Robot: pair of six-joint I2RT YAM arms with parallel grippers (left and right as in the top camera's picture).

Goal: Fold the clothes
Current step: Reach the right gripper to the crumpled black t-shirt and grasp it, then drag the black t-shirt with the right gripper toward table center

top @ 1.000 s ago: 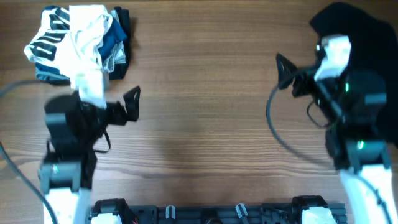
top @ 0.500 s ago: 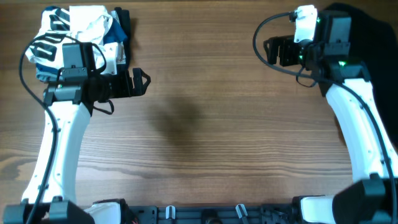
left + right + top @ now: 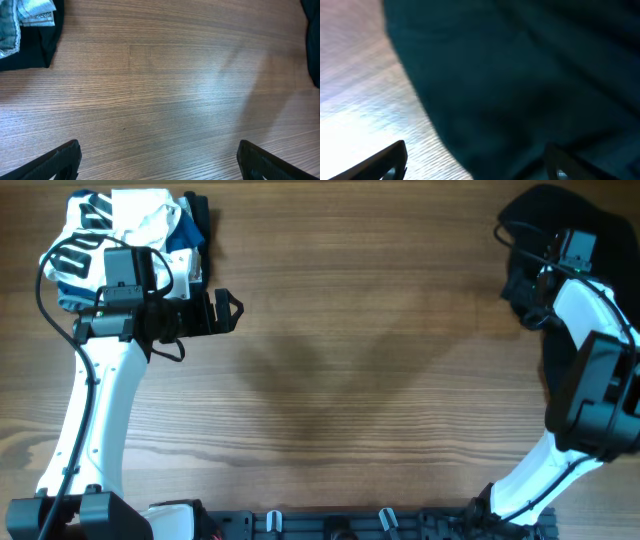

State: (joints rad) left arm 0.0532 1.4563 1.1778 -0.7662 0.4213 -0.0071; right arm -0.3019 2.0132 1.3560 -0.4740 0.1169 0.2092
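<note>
2 lots of clothes sit at the far corners of the tabletop (image 3: pixel 330 380). The pile (image 3: pixel 120 230) at far left mixes white, striped, blue and black pieces. The black garment (image 3: pixel 560 215) lies crumpled at far right. The left end effector (image 3: pixel 226 312) hangs over bare wood just beside the pile, spread apart and holding nothing. The right end effector (image 3: pixel 520 280) is over the black garment's inner edge. Its fingers (image 3: pixel 395 155) are apart, and dark cloth fills the blurred wrist view between them. Whether they touch the cloth cannot be told.
</note>
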